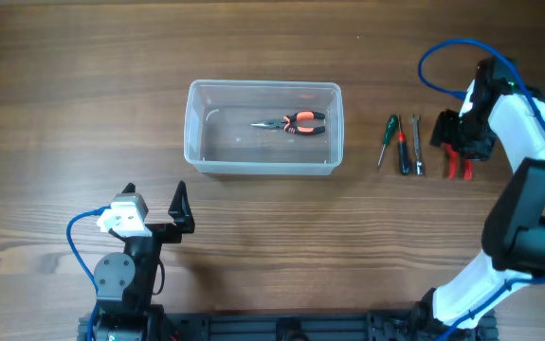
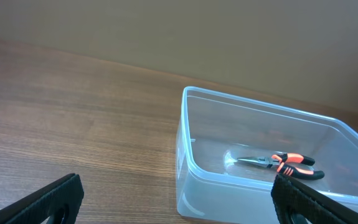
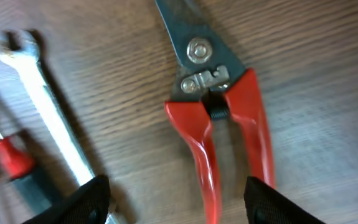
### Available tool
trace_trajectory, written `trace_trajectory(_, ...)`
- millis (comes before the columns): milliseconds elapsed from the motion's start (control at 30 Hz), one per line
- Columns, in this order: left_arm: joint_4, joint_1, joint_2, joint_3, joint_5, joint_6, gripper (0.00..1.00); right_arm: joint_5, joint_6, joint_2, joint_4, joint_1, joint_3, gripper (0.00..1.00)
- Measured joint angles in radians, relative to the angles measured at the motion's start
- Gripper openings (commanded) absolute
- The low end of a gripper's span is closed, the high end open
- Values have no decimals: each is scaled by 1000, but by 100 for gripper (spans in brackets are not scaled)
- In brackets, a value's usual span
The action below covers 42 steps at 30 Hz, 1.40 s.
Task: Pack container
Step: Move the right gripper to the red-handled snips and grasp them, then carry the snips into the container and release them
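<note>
The clear plastic container [image 1: 263,128] sits at the table's middle, with orange-handled pliers [image 1: 293,123] lying inside; both also show in the left wrist view, container [image 2: 228,180] and pliers [image 2: 284,163]. My right gripper [image 1: 462,144] is open, low over the red-handled snips [image 3: 219,118], its fingers [image 3: 179,202] straddling the red handles. The snips' handles [image 1: 458,169] poke out below the gripper in the overhead view. My left gripper [image 1: 155,213] is open and empty, near the table's front left, its fingers [image 2: 179,202] pointing toward the container.
To the left of the snips lie a green-handled screwdriver [image 1: 387,138], a red-and-black screwdriver [image 1: 401,150] and a metal wrench [image 1: 417,144]. The wrench [image 3: 42,106] shows beside my right gripper's left finger.
</note>
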Motion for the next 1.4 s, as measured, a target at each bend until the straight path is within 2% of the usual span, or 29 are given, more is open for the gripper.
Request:
trace_trajectory(67,0,0,0,0,0,0,100,-1,-14,44,8,-2,0,67)
trace_trajectory(167,0,0,0,0,0,0,100,-24,-29,84,19,-6,-4,57)
trace_trajectory(367,0,0,0,0,0,0,100,-29,-43,87,30,-6,-4,18)
trace_trajectory(467,0,0,0,0,0,0,100,-23,-43,87,31,-9,-4,6)
trace_trajectory(733,0,0,0,0,0,0,100,34,-8,52,-3,-7,-2,4)
trace_trajectory(800,0,0,0,0,0,0,100,19,-5,-11,-20,-4,10,4)
trace_trajectory(933,0,0,0,0,0,0,100,-117,-14,-275,19,57,97,4)
trace_trajectory(1067,0,0,0,0,0,0,100,-247,-83,-460,110,216,151,4)
trace_trajectory(1100,0,0,0,0,0,0,100,-312,-148,-516,129,337,166,4)
trace_trajectory(1133,0,0,0,0,0,0,100,-326,-190,-525,131,391,167,4)
trace_trajectory(1267,0,0,0,0,0,0,100,-375,-385,-469,131,621,166,4)
trace_trajectory(1400,0,0,0,0,0,0,100,-381,-583,-318,174,745,163,4)
